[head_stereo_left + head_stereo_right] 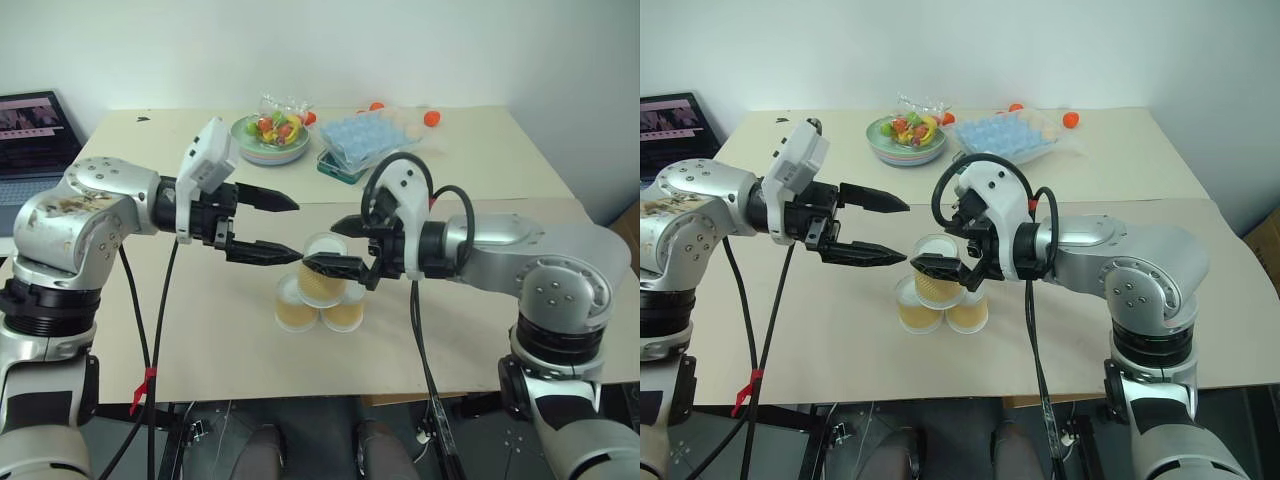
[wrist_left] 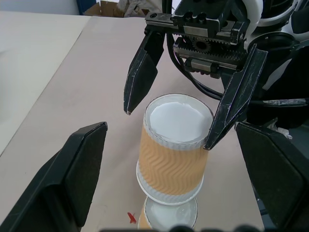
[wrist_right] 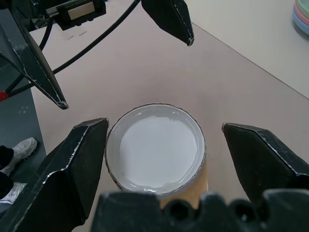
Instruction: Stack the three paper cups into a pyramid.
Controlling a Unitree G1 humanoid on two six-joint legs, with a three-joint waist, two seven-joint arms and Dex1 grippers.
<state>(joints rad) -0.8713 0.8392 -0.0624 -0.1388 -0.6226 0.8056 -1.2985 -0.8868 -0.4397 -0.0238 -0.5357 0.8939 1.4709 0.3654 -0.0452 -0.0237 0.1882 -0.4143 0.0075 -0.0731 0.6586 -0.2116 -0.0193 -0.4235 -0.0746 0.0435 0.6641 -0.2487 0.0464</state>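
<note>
Left eye view: three paper cups (image 1: 320, 292) stood near the front edge of the table (image 1: 500, 160), built as a pyramid — two side by side on the tabletop, touching, and a third, the top cup (image 1: 324, 270), resting on the pair. All inverted: white bases up, wider rims down, long axes upright, no tilt discernible.

Right gripper (image 1: 333, 245) reached in from the right at the top cup's level, fingers spread wide around it. Right wrist view: top cup (image 3: 155, 147) sat between the two black fingers (image 3: 72, 169), a clear gap showing on one side and only a sliver on the other — contact there not certain, nothing clamped. Left wrist view: the same fingers (image 2: 140, 72) angled down past either side of the cup's upper edge, tips beside the white base, the far tip very close to the wall.

Left gripper (image 1: 284, 227) hovered just to the left of the stack, pointing rightward toward it, fingers fully apart and empty. Lower finger tip close to the top cup but apart from it; upper finger higher and behind.

Farther back on the table, well apart from the cups: a pale green fruit bowl (image 1: 270, 140) and a blue tray (image 1: 365, 140). A laptop (image 1: 35, 135) stood off the table's left side.
</note>
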